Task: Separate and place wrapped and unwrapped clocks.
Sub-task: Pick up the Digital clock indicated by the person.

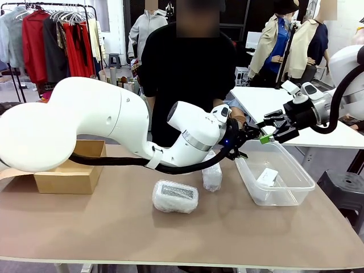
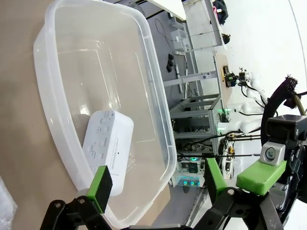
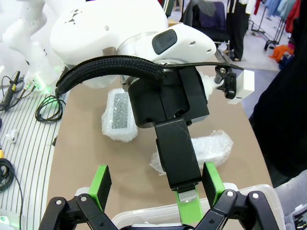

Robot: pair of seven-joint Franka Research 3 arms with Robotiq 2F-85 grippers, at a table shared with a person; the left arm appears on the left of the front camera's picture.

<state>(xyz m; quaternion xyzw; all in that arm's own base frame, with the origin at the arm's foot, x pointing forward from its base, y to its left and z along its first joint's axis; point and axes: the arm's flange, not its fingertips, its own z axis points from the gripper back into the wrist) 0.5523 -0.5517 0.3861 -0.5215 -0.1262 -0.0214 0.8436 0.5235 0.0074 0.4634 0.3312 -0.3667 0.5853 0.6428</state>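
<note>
The unwrapped clock (image 1: 267,176), a bare white block, lies inside a clear plastic bin (image 1: 296,190); in the left wrist view the clock (image 2: 108,143) rests on the bin's floor just beyond my pads. Two bubble-wrapped clocks lie on the table: one showing a grey face (image 1: 175,196) (image 3: 119,115), and another (image 1: 212,177) (image 3: 213,148) partly behind my left arm's cable. My left gripper (image 1: 253,142) (image 2: 158,187) hangs open and empty over the bin's far-left rim. My right gripper (image 1: 270,132) (image 3: 156,184) is open too, nose to nose with it, with one left finger (image 3: 177,153) reaching between its pads.
An open cardboard box (image 1: 71,170) stands at the table's left. A person in black stands at the far side behind the arms. My left arm and its black cable (image 1: 182,168) stretch across the table's middle. A white table (image 1: 318,133) lies behind the bin.
</note>
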